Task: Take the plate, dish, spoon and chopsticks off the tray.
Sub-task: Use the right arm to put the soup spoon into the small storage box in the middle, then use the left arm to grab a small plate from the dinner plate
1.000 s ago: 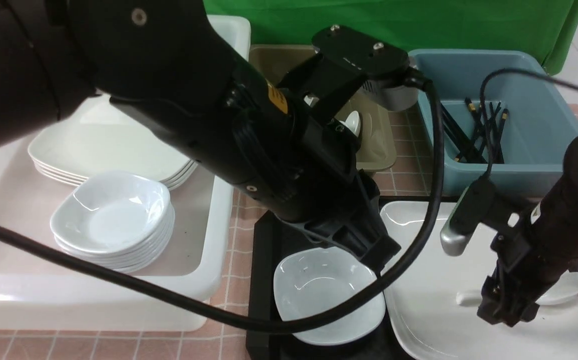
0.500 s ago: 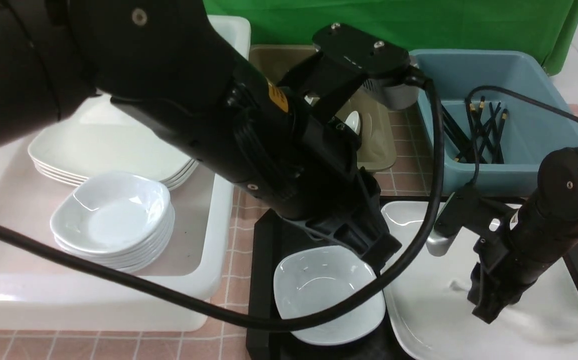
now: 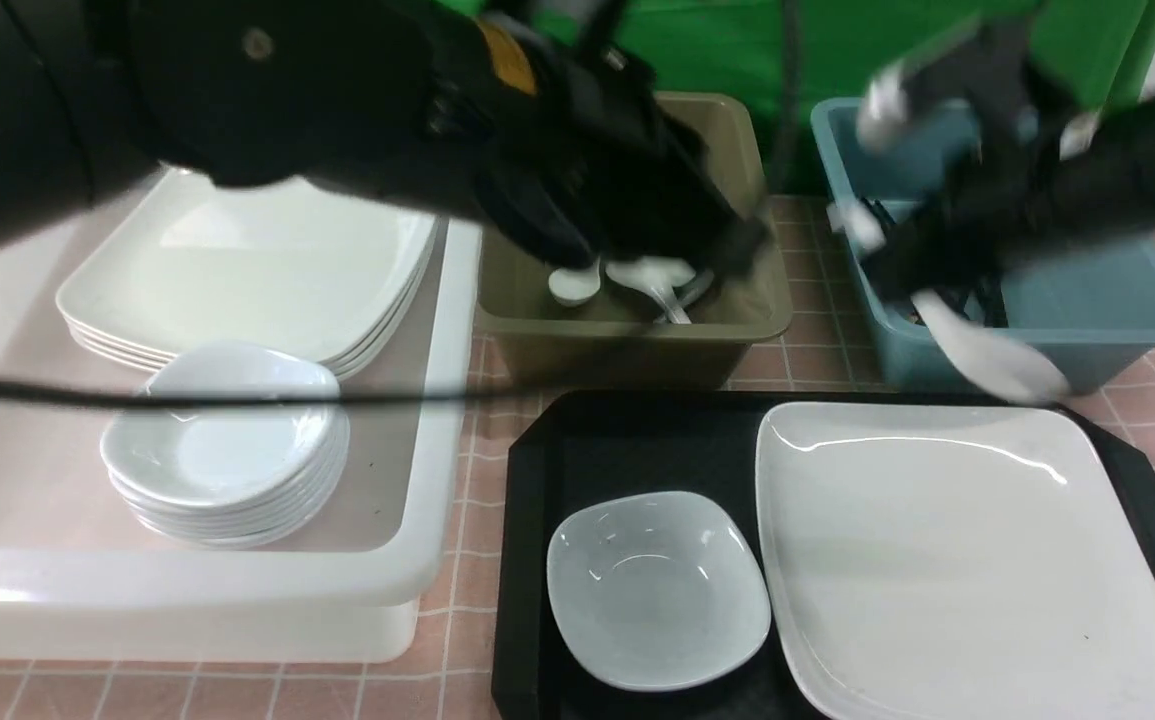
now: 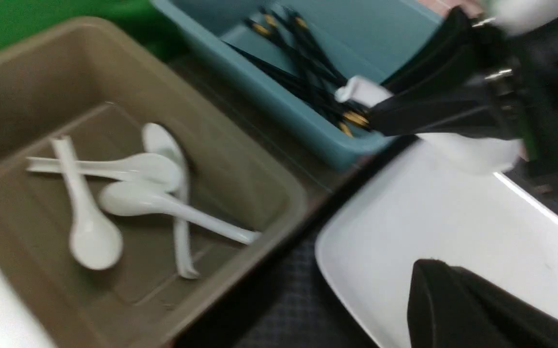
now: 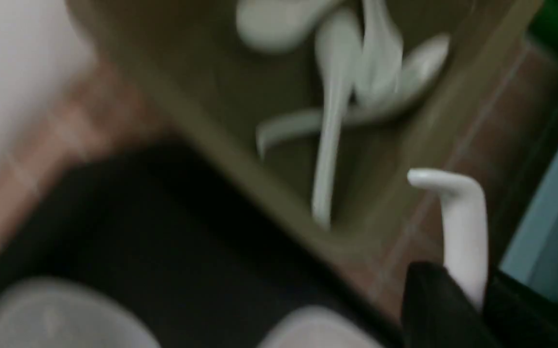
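Right claw [image 5: 472,299] is pinching the glossy white soup spoon [image 3: 995,365] by its handle, upper right in the front view, so I'm thinking swing left over the olive plastic tub [image 3: 627,335] before releasing.

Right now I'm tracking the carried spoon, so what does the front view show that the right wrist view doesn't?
Only the front view: the spoon's bowl, blurred in mid-air, most of the plate, and stacked dishes in the white tub. Both: the spoon's handle sticking out of the right gripper, which is shut on it; also the olive tub of loose spoons, the tray and the dish.
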`<state>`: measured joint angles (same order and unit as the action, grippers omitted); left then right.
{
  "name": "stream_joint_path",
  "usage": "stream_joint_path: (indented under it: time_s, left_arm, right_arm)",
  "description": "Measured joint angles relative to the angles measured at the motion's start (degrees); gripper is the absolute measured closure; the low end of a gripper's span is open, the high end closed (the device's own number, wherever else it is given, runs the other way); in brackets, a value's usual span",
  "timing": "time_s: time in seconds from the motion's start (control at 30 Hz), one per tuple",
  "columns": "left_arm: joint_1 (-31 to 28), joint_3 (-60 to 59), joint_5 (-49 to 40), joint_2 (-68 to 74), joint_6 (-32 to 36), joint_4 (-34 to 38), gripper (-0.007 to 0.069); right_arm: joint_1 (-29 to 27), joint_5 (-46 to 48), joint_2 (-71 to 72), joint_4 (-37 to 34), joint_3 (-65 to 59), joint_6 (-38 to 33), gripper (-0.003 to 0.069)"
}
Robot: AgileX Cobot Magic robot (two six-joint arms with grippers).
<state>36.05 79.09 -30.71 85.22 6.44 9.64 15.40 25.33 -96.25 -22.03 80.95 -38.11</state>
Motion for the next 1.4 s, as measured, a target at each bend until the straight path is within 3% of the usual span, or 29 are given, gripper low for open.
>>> stream_joint_path:
  time_s: [0.17, 0.33, 0.53, 0.63, 0.7, 0.83, 0.9, 0.97, 1.0, 1.07, 1.1, 1.2, 1.4]
  left_arm:
    - [-9.31, 0.0, -0.05, 0.0, -2.22, -0.71, 0.0627]
    - [-13.76, 0.0, -5.48, 0.0, -1.08, -0.77, 0.0627]
    - [-13.75, 0.0, -11.87, 0.0, 3.83, 2.46, 0.0627]
    - [-13.75, 0.0, -15.81, 0.0, 8.42, 6.87, 0.0627]
    - [-13.49, 0.0, -18.37, 0.0, 9.88, 9.75, 0.0627]
    - [-11.48, 0.0, -21.34, 0.0, 10.14, 10.52, 0.0627]
    - [-9.38, 0.0, -22.84, 0.13, 10.03, 10.71, 0.0627]
    - [-6.88, 0.0, -24.36, 0.65, 9.71, 10.97, 0.0627]
    - [-6.62, 0.0, -24.51, 0.73, 9.7, 10.94, 0.0627]
    - [-3.22, 0.0, -25.95, 2.39, 9.57, 10.94, 0.0627]
    - [-1.96, 0.0, -26.33, 3.29, 9.57, 10.98, 0.0627]
    - [1.27, 0.0, -26.58, 6.53, 9.55, 10.93, 0.0627]
    - [4.08, 0.24, -23.74, 13.26, 8.5, 10.39, 0.0627]
  right_arm:
    - [1.07, -4.46, -6.13, -16.76, 10.53, -3.23, 0.0559]
    - [3.5, -5.13, -17.57, -20.13, 21.51, -4.19, 0.0559]
    - [4.57, -6.0, -27.16, -20.33, 28.78, -4.24, 0.0547]
    - [4.57, -6.86, -30.07, -20.33, 30.08, -4.19, 0.0439]
    - [4.57, -6.52, -30.43, -20.33, 30.21, -4.19, 0.0302]
    - [4.57, -2.11, -28.94, -18.02, 30.66, -3.93, 0.0191]
    - [4.44, 3.69, -26.21, -13.84, 30.66, -1.39, 0.0217]
    - [4.18, 11.55, -21.83, -7.33, 30.66, 2.75, 0.0332]
    - [4.11, 11.55, -21.33, -6.59, 30.66, 2.75, 0.0332]
    - [3.64, 24.1, -14.15, 2.27, 30.79, 6.94, 0.055]
    - [3.36, 28.96, -11.38, 5.35, 30.85, 8.16, 0.0593]
    - [2.32, 39.5, -4.22, 10.23, 30.0, 10.99, 0.0629]
    - [1.85, 39.52, 10.9, 11.63, 16.25, 13.37, 0.0629]
